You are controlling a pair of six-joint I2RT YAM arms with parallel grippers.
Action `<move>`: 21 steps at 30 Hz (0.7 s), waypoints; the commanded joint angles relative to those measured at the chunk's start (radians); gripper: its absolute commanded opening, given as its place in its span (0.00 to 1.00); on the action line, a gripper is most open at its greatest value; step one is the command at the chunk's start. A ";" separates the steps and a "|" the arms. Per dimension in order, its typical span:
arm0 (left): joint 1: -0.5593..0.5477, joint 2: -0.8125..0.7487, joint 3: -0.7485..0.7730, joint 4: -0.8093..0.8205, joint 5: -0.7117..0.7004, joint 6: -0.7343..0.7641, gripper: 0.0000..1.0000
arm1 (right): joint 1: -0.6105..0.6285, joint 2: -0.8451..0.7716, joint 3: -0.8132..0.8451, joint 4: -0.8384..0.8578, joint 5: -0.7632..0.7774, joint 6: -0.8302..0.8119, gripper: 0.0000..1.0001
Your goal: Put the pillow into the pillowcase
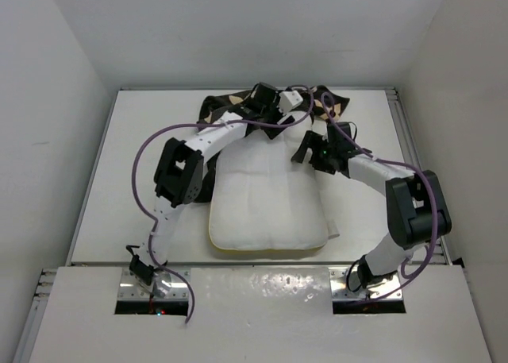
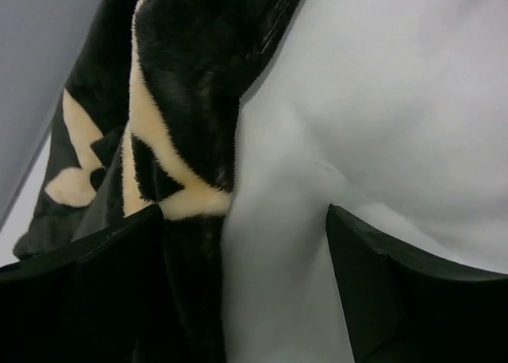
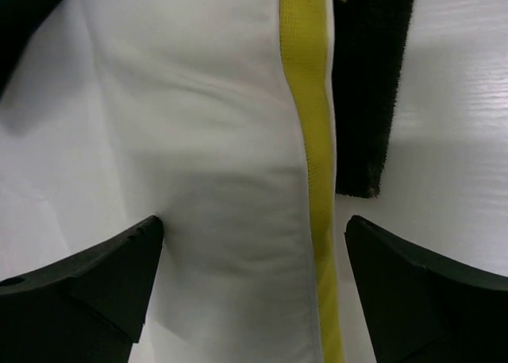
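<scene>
Where it lies on the table (image 1: 143,156), pillow (image 1: 266,208): long axis near-to-far, far end inside pillowcase (image 1: 218,106). Left pincer (image 2: 244,220), right pincer (image 3: 252,228): both spread wide, gripping nothing.

The pillow (image 1: 266,208) is covered in white cloth, matt and smooth, softly puckered along its quilted seams. A yellow band (image 3: 309,140) of flat tape is sewn down its edge. The pillowcase (image 2: 190,85) is made of plush, furry fabric, black with beige shapes. Its pile is short and faintly lustrous, and its edge is seen fuzzy. The fingers (image 3: 87,291) of the right pincer (image 3: 254,224) are moulded in matt black plastic. The bench (image 1: 119,180) is finished in smooth white, with faint streaks shown close up. The cable (image 1: 136,166) is sheathed in glossy purple plastic. Bare metal plates (image 1: 178,298) are set at the arm bases, in a glossy white board (image 1: 262,299).
</scene>
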 commanded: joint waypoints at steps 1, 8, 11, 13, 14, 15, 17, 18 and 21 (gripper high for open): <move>-0.002 0.017 0.058 0.146 -0.206 -0.010 0.76 | 0.009 0.011 -0.046 0.172 -0.105 0.007 0.91; 0.015 -0.003 0.041 0.039 0.024 -0.008 0.00 | 0.037 0.005 -0.117 0.261 -0.164 0.008 0.12; 0.012 -0.071 0.053 -0.064 0.219 -0.001 0.00 | 0.039 -0.016 -0.119 0.241 -0.164 -0.009 0.00; -0.002 -0.108 0.050 -0.136 0.361 0.033 0.00 | 0.043 -0.061 -0.125 0.243 -0.159 -0.021 0.00; -0.008 -0.133 0.055 -0.167 0.395 0.051 0.00 | 0.058 -0.079 -0.128 0.249 -0.153 -0.036 0.00; -0.017 -0.141 0.084 -0.205 0.462 0.096 0.00 | 0.066 -0.101 -0.129 0.264 -0.144 -0.046 0.00; -0.040 -0.150 0.148 -0.329 0.523 0.145 0.00 | 0.100 -0.170 -0.134 0.292 -0.107 -0.078 0.00; -0.047 -0.153 0.168 -0.369 0.588 0.183 0.00 | 0.108 -0.193 -0.135 0.325 -0.096 -0.085 0.00; -0.059 -0.167 0.250 -0.551 0.758 0.310 0.00 | 0.135 -0.289 -0.155 0.408 -0.064 -0.112 0.00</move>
